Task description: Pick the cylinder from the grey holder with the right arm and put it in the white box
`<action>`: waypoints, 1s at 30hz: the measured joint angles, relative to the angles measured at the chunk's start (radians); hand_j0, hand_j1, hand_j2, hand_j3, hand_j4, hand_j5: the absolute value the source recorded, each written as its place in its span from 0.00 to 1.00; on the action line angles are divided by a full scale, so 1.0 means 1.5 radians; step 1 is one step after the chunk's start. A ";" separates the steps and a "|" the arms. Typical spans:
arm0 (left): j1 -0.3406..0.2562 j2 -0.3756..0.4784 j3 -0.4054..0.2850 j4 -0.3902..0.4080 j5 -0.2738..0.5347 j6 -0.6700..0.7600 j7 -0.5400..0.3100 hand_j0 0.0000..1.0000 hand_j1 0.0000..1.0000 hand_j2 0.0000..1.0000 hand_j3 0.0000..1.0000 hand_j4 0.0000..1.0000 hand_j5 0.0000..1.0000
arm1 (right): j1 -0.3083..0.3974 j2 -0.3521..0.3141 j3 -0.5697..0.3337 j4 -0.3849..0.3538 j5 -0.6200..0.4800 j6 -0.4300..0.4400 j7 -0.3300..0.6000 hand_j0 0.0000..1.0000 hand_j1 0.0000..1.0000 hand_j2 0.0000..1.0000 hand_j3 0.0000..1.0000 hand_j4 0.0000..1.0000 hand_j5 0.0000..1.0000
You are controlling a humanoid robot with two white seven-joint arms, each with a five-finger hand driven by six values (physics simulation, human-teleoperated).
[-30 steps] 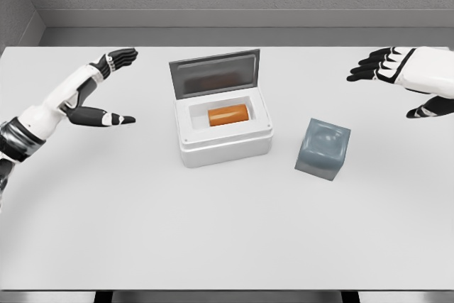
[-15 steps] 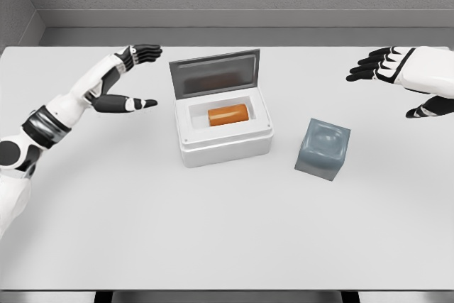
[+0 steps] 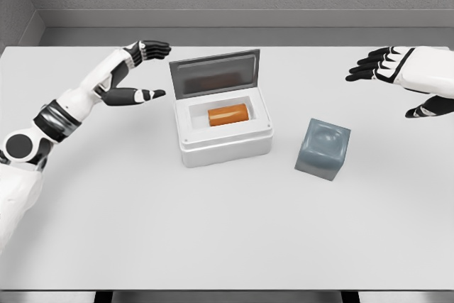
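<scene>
Right hand hovers over the far right of the white table, its fingers spread and relaxed, holding nothing. Its arm enters from the right edge of the head view. The orange cylinder lies on its side inside the white box, well apart from that hand, to its left and nearer the table's middle. The box's lid stands open, tilted up at the back. The grey holder sits just right of the box, nearer the camera, between the box and the right hand, and apart from both. The left hand is held beside the lid's left edge, fingers and thumb apart, close to the box but not touching it.
</scene>
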 measured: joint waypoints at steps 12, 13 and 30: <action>-0.018 -0.031 -0.006 0.033 -0.016 0.000 0.000 0.80 0.80 0.80 0.80 0.80 0.80 | -0.001 -0.001 0.000 0.002 0.000 0.000 0.004 1.00 1.00 1.00 1.00 1.00 1.00; -0.018 -0.032 -0.008 0.033 -0.017 0.000 0.000 0.80 0.80 0.80 0.80 0.80 0.80 | -0.001 -0.001 0.000 0.002 0.000 0.000 0.004 1.00 1.00 1.00 1.00 1.00 1.00; 0.001 -0.025 -0.014 -0.002 -0.013 -0.001 -0.006 0.80 0.80 0.80 0.80 0.80 0.80 | -0.004 -0.002 0.000 0.003 -0.001 0.000 0.003 1.00 1.00 1.00 1.00 1.00 1.00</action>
